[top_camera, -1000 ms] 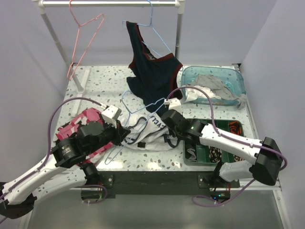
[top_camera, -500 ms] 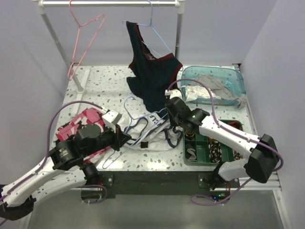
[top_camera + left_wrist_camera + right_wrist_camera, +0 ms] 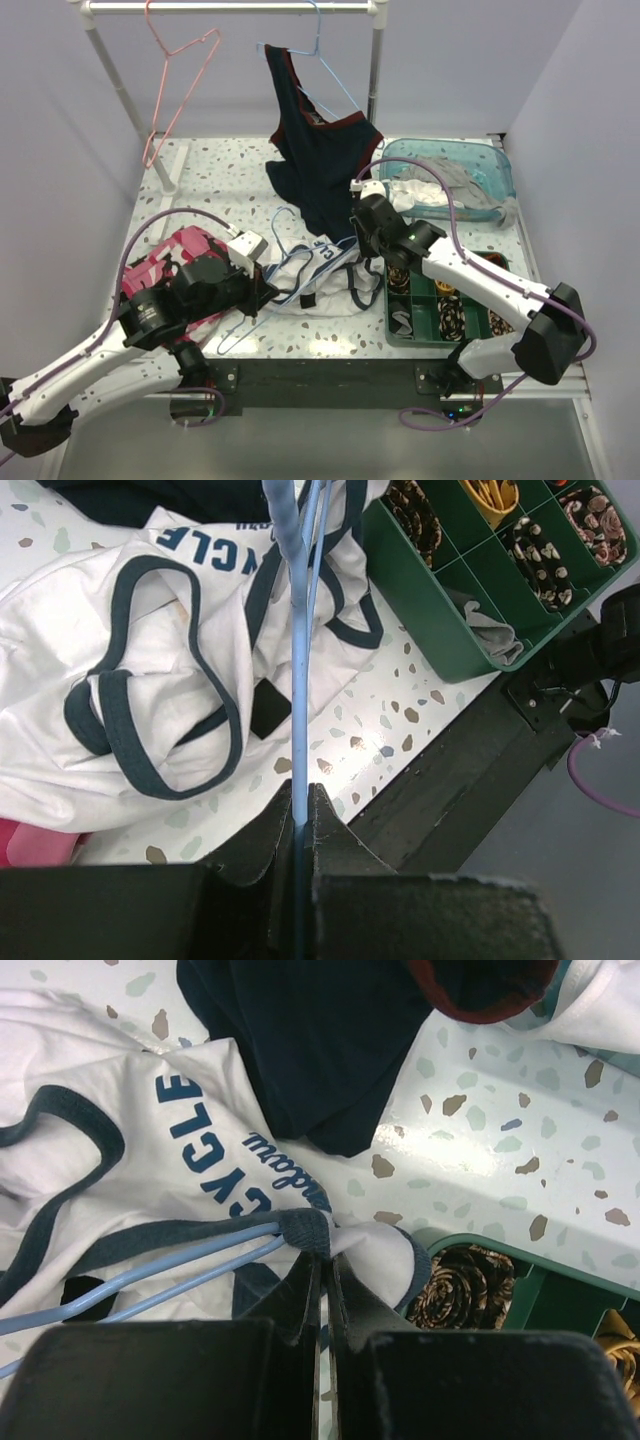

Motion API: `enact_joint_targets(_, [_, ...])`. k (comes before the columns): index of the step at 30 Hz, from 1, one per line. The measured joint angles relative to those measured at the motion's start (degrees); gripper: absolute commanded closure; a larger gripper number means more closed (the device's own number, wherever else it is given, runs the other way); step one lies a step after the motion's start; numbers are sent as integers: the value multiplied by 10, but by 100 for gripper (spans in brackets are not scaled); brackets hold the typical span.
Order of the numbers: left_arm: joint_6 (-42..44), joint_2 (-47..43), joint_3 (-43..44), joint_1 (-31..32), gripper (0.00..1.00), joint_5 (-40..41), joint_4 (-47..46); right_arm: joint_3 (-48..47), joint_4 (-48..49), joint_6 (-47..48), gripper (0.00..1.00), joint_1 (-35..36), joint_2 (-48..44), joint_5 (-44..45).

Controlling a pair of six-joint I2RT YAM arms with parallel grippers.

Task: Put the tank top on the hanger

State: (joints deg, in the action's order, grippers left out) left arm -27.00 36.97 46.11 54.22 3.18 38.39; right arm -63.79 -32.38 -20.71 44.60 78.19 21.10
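Starting at far left of the overhead view: a heap of pink camouflage garment (image 3: 165, 260), touching the work area but no part of the job. Just right of it, at lower centre-left, clamped with the left gripper (image 3: 300, 802) hard onto the thin blue wire of the hanger (image 3: 299, 710), jaws pressed together on it in the left wrist view. Risky there: round, slick wire in a flat pinch, so liable to swivel or slide once pulled against cloth drag, tipping the far shoulder out of the garment.

At frame centre, crumpled on the speckled table (image 3: 210, 190) between the two arms: the tank top (image 3: 310, 285), with the hanger's right corner tucked under its navy trim. Hard to tell whether threaded through the neck or an armhole; if an armhole, bound to end up hanging lopsided.

Right of centre, nipped with the right gripper (image 3: 325, 1260): jaws closed on a fold of navy trim bunched over the hanger's bent corner, per the right wrist view. Only a small bite of hem, so apt to pop free under tension, or to drag wire and cloth together rather than draw one over the other.

Just above, touching the printed chest: the hem of the dark navy top (image 3: 320, 180), easily snagged and hauled along. At lower right, the green tray (image 3: 430, 630) close by, its rim ready to catch a trailing strap.
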Motion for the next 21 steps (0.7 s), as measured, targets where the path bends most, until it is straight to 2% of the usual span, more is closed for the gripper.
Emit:
enact_joint_targets(9, [9, 28, 0, 9, 100, -7, -8, -9, -12, 9, 100, 0, -21, -17])
enact_joint_targets(21, [55, 50, 2, 15, 100, -28, -53, -96, -42, 46, 100, 4, -21, -70])
